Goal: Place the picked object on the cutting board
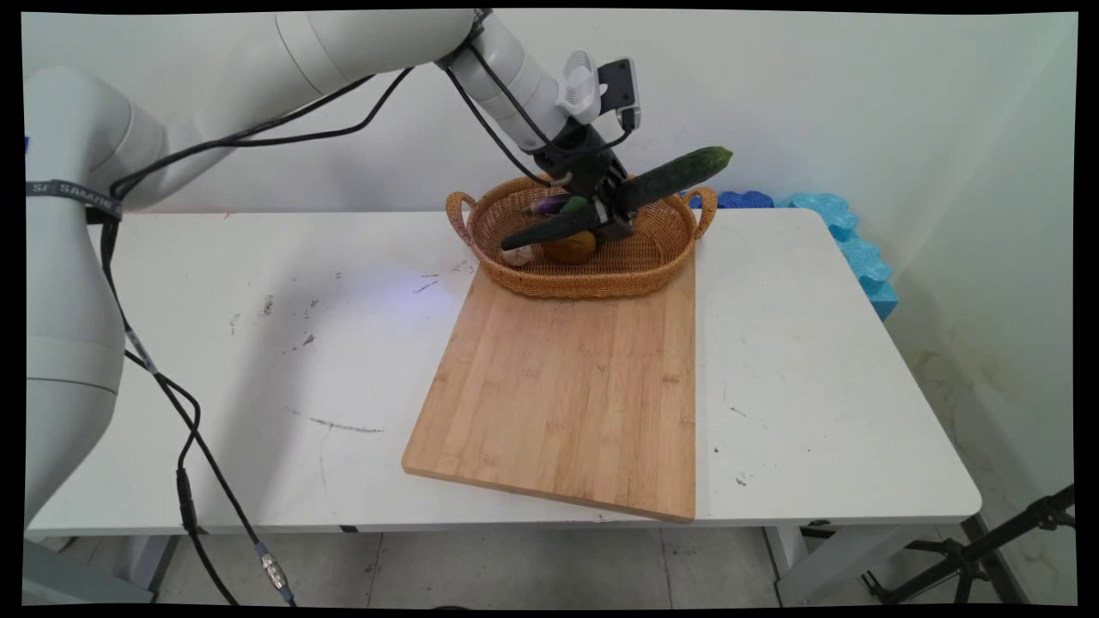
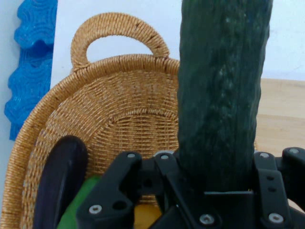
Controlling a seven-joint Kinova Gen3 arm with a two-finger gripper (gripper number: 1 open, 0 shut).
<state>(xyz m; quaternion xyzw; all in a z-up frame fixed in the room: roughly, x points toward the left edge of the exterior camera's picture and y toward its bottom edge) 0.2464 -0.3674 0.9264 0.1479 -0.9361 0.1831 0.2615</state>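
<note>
Gripper [image 1: 616, 210] jaws clamped on 1 cucumber [image 1: 678, 176], gripping it near mid-length and holding it tilted above the basket [image 1: 652, 266], its far end raised to the right. Cucumber long, dark green, skin bumpy. Basket oval, woven tan wicker, 2 loop handles, resting at the far end of a pale wooden cutting board [image 1: 567, 395]. Inside lay a dark purple eggplant [image 2: 59, 183] and an orange-brown round fruit [image 1: 570, 248].

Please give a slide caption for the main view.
End effector holds a cucumber above a wicker basket.
</note>
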